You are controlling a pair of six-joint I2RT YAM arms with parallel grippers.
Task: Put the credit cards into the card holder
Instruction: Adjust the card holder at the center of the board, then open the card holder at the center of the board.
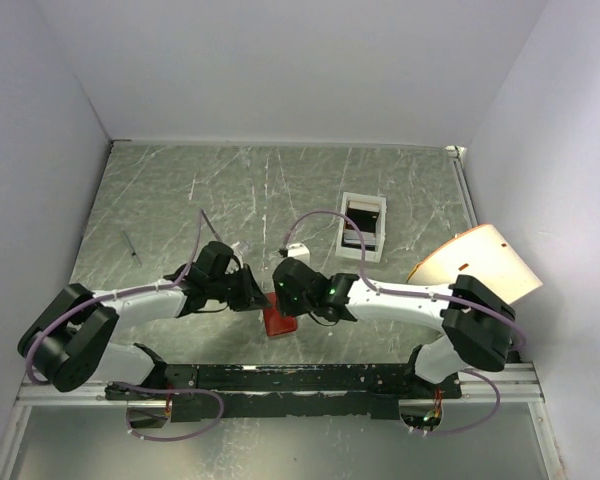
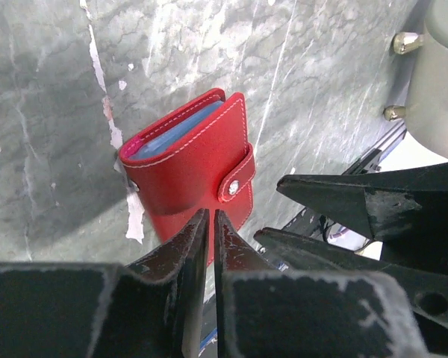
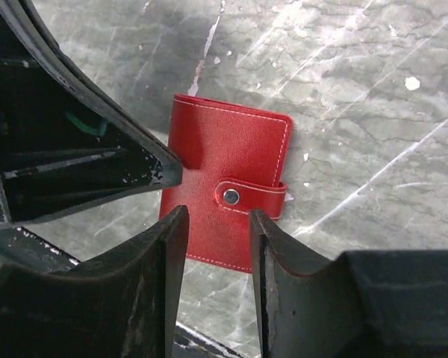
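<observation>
Found just inside the middle of the near edge of the grey marbled counter: small red stitched leather folding wallet, lying flat, closed, tab snapped over its front, pale blue-grey pockets showing at one open side. Poised at its left: black two-finger left gripper, fingers drawn almost together, nothing between them. Poised at its right: black two-finger right gripper, fingers moderately apart, empty, the wallet's snap visible between them. Farther back, toward the far right corner: white open-topped box, dark contents too small to identify. By the right edge: tan fan-shaped board.
</observation>
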